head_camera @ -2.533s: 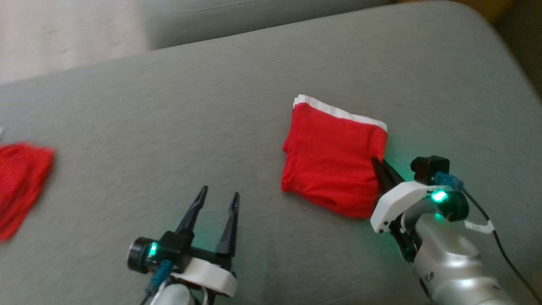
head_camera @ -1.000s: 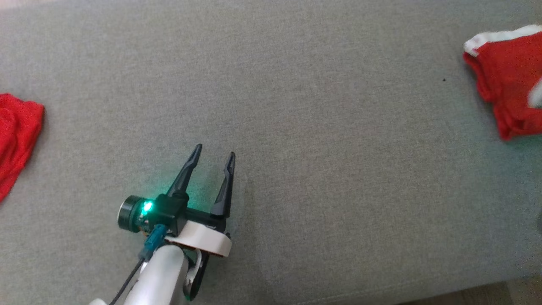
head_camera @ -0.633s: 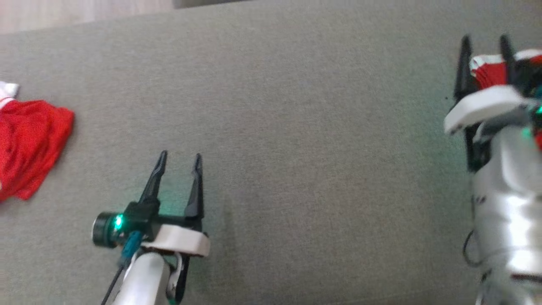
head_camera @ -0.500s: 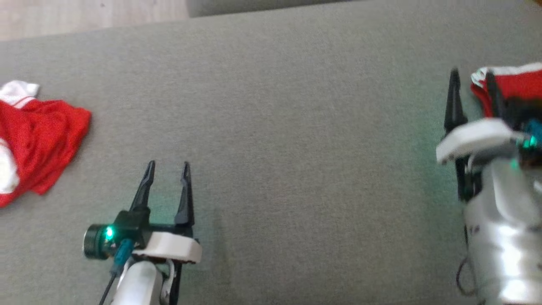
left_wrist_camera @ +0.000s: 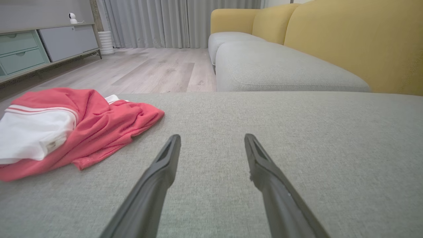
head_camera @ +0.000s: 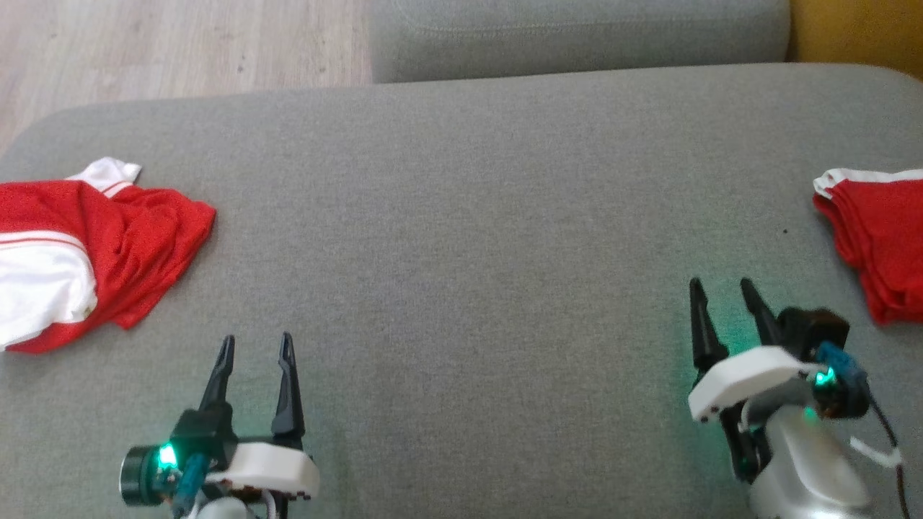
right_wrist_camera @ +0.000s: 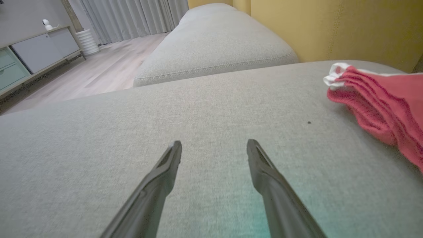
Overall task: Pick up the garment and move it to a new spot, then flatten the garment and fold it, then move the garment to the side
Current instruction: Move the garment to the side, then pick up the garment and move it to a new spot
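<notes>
The left hand [head_camera: 257,337] is at the near left of the grey sofa cushion [head_camera: 469,238], its 2 fingers spread wide and holding nothing, and the right hand [head_camera: 720,282] is at the near right, just as wide and empty. A crumpled red and white garment [head_camera: 122,245] lies at the cushion's left edge, apart from the left hand. A folded red garment [head_camera: 883,245] with a white band lies at the right edge, near the right hand but not touching it.

1 sofa seat [head_camera: 469,216]; 2 red garments: crumpled garment [head_camera: 137,245] at its L end, folded garment [head_camera: 883,245] at R end. 2 grippers: left gripper [head_camera: 257,337], right gripper [head_camera: 719,282].
</notes>
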